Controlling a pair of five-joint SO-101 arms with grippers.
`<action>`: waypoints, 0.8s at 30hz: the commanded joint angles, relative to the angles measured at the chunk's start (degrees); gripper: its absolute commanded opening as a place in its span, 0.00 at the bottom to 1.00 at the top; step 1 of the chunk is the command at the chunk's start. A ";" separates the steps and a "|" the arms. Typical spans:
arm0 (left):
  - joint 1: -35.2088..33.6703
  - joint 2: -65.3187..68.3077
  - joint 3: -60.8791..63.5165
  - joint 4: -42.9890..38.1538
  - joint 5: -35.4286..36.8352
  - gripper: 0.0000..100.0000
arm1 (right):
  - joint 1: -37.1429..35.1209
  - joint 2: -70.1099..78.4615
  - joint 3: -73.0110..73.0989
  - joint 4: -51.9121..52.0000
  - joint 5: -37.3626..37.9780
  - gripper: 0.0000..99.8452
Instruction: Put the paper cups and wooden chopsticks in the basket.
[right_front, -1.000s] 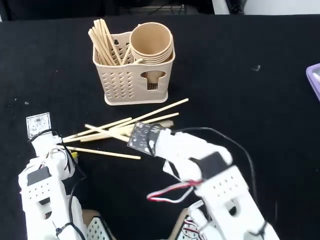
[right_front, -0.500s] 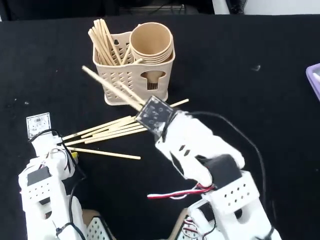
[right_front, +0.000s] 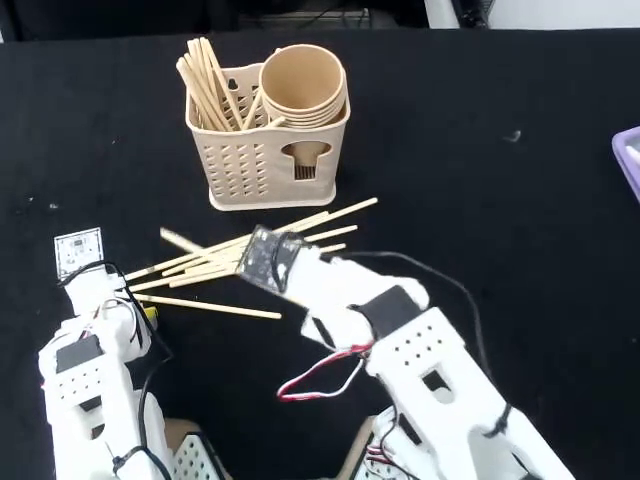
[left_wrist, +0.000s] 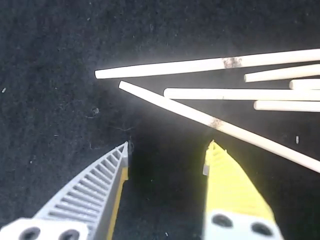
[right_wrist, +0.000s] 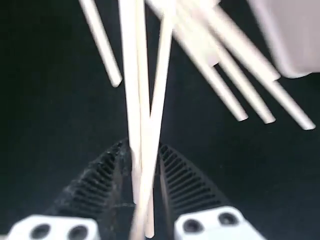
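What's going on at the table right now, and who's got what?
The right gripper is shut on a few held chopsticks, down at the loose pile on the black table in front of the basket. The left gripper is open and holds nothing, close to the pile's near ends. The basket already has a stack of paper cups and a bundle of chopsticks in it.

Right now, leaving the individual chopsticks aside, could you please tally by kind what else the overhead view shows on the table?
Basket: 1
Stack of paper cups: 1
Robot arms: 2
Purple object: 1
Total: 5
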 joint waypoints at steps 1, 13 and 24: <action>-0.40 -0.79 -0.48 -0.79 0.18 0.25 | 1.41 2.51 0.66 -1.23 3.08 0.02; -0.48 -0.79 -0.48 -0.79 0.18 0.25 | 8.18 21.32 -0.92 -6.33 4.57 0.02; -0.48 -0.79 -0.48 -0.88 0.18 0.25 | 12.57 30.55 -6.99 -4.31 4.66 0.12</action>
